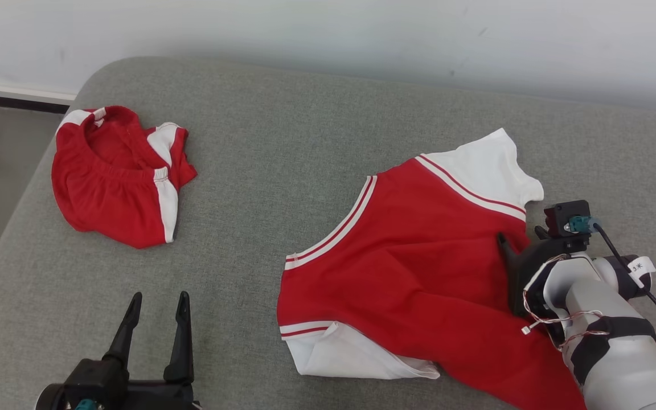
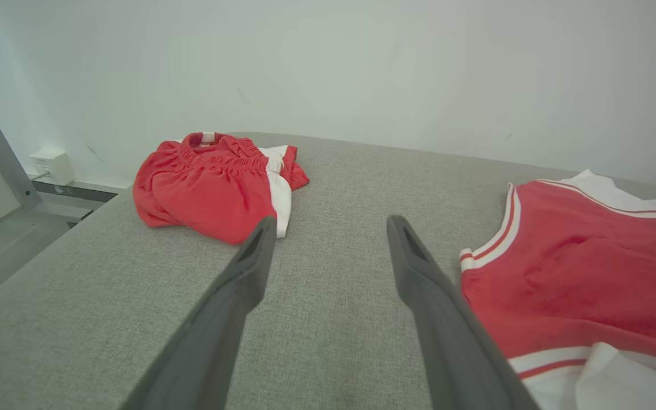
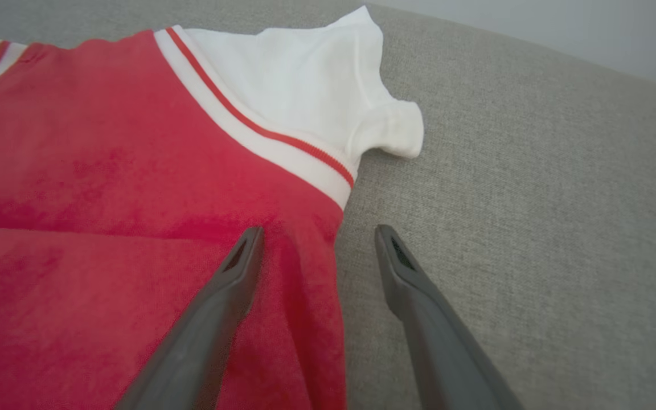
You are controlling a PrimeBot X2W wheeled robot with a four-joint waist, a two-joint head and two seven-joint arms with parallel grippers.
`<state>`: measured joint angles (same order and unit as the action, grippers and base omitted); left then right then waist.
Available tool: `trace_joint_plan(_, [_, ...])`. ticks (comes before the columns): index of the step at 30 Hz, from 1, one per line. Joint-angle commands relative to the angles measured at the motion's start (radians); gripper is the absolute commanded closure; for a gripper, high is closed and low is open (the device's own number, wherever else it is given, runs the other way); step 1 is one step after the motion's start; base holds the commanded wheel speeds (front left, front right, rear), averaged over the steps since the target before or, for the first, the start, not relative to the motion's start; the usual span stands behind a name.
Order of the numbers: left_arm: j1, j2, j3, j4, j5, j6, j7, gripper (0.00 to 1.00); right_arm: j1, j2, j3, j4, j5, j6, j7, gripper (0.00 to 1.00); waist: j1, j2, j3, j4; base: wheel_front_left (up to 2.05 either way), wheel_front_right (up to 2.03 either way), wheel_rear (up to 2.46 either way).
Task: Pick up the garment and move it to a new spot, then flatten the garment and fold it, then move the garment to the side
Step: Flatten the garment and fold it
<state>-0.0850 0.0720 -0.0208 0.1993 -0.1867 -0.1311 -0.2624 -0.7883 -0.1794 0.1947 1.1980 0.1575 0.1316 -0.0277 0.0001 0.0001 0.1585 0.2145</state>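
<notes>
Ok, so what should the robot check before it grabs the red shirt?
1. The right gripper is open: ok.
2. It sits at the edge of the red and white shirt: ok, one finger on the cloth side, one on the grey cushion side.
3. Its fingers touch the cloth: cannot tell.
4. The left gripper is open, apart from the shirt: ok.
5. The shirt lies flat: not ok, wrinkled, folded over one white sleeve.
6. The red shorts are out of the way: ok.
</notes>
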Motion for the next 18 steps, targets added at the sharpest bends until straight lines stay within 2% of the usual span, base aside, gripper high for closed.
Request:
trace_joint_plan(1, [-0.010,0.003,-0.001,0.001,-0.010,0.001,-0.004,0.00,-0.013,0.004,-0.007,0.013,-0.007,-0.002,-0.001,0.22,-0.0001,-0.0001,0.006,0.003,0.00,0.00,0.00])
trace_joint_plan(3, [-0.013,0.002,-0.002,0.002,-0.011,0.001,-0.004,0.00,-0.028,0.012,-0.011,0.034,-0.016,-0.002,0.009,1.00,-0.0001,-0.0001,0.012,0.004,0.00,0.00,0.00])
trace_joint_plan(6, [-0.020,0.001,-0.002,0.002,-0.013,0.001,-0.004,0.00,-0.061,0.013,-0.011,0.042,-0.026,-0.002,-0.009,1.00,-0.0001,-0.0001,0.021,0.005,0.00,0.00,0.00])
trace_joint_plan(15, [-0.023,-0.001,0.004,0.011,-0.011,0.001,-0.004,0.00,-0.248,0.018,0.039,-0.007,-0.120,-0.002,-0.181,1.00,-0.0001,-0.0001,0.014,0.001,0.00,0.00,0.00])
trace_joint_plan(18, [-0.020,-0.002,0.003,0.012,-0.012,0.001,-0.004,0.00,-0.295,0.022,0.050,-0.009,-0.152,-0.002,-0.201,1.00,-0.0001,-0.0001,0.012,0.005,0.00,0.00,0.00])
